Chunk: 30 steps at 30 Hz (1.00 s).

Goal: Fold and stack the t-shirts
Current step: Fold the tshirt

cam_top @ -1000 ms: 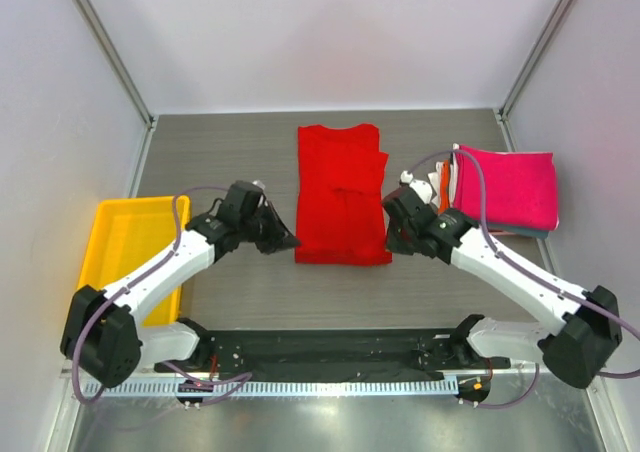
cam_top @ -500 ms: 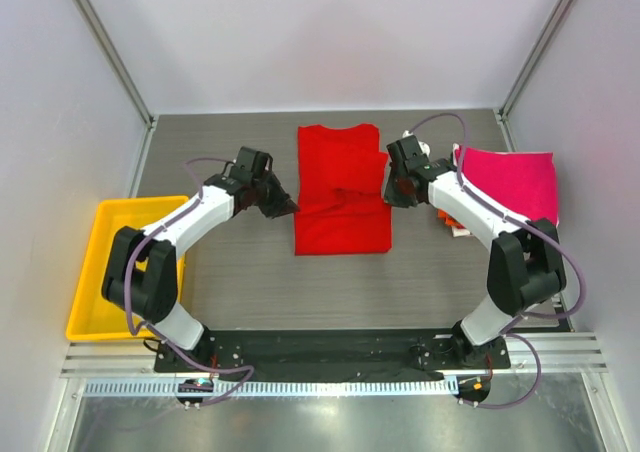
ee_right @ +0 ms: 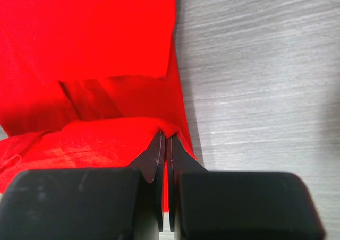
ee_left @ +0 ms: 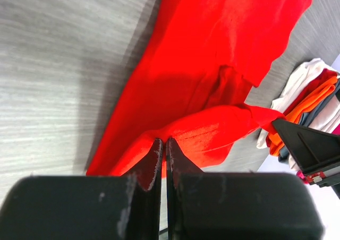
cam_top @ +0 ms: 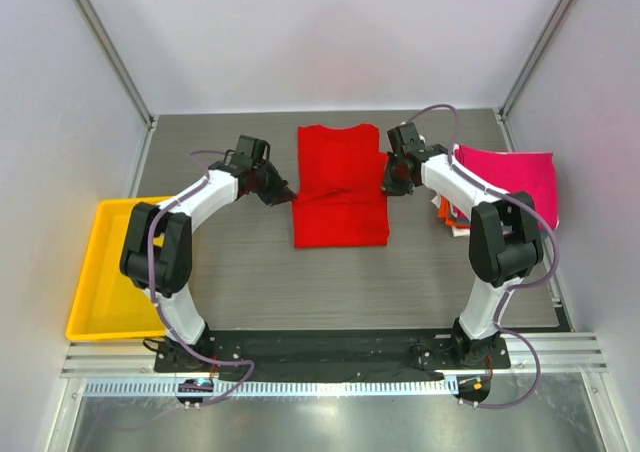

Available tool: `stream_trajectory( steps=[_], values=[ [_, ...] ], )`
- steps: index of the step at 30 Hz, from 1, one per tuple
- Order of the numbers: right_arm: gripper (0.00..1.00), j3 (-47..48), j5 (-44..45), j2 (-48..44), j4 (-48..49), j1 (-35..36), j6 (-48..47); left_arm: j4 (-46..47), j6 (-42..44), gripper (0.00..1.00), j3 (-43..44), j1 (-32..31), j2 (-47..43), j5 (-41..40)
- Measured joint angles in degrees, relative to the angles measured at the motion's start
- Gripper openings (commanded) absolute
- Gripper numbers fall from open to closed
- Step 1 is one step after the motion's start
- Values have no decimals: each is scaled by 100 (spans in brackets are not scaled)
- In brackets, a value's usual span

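Mid-fold: left fingers (ee_left: 154, 163) and right fingers (ee_right: 158, 157) each pinch the red t-shirt (cam_top: 340, 162) hem; folded stack (cam_top: 510, 187) sits alongside, stacking not yet done.

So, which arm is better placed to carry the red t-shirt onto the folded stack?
Right, probably. The right fingers pinch the red t-shirt on the side nearest the folded stack; the left fingers hold the opposite side, farther away.

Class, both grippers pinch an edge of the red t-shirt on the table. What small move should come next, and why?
Probably release the pinched edge onto the shirt, opening the jaws. The left gripper and right gripper each clamp a corner of the plain bright red cloth t-shirt, and the lifted fold reaches about mid-shirt, not yet laid flat.
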Motion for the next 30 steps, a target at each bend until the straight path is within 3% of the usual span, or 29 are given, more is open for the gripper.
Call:
stream_trajectory(
  steps=[10,11,12,13,14,15,17,19,22,25,30],
  values=[
    [1,400,-199,387,35,-201,-55,20,17,0,601,33,509,155],
    [8,437,-216,417,31,-210,-55,22,17,1,649,42,553,168],
    [39,494,-240,457,33,-223,-55,22,17,6,710,50,610,186],
    [53,557,-278,501,33,-234,-28,28,22,15,754,61,656,195],
    [61,619,-306,540,39,-234,-33,33,35,37,787,76,702,210],
    [64,675,-341,579,57,-240,-42,37,92,45,809,94,743,212],
    [66,706,-389,592,98,-243,-66,20,149,56,813,131,772,232],
    [67,695,-413,564,129,-245,-57,-33,214,59,813,157,758,227],
    [67,293,-468,264,372,-245,-52,-59,343,60,680,168,601,186],
    [55,-562,-581,-398,557,-245,-24,-39,448,58,103,160,74,186],
    [47,-1882,-890,-1427,824,-247,133,0,450,57,-798,13,-640,199]
  ],
)
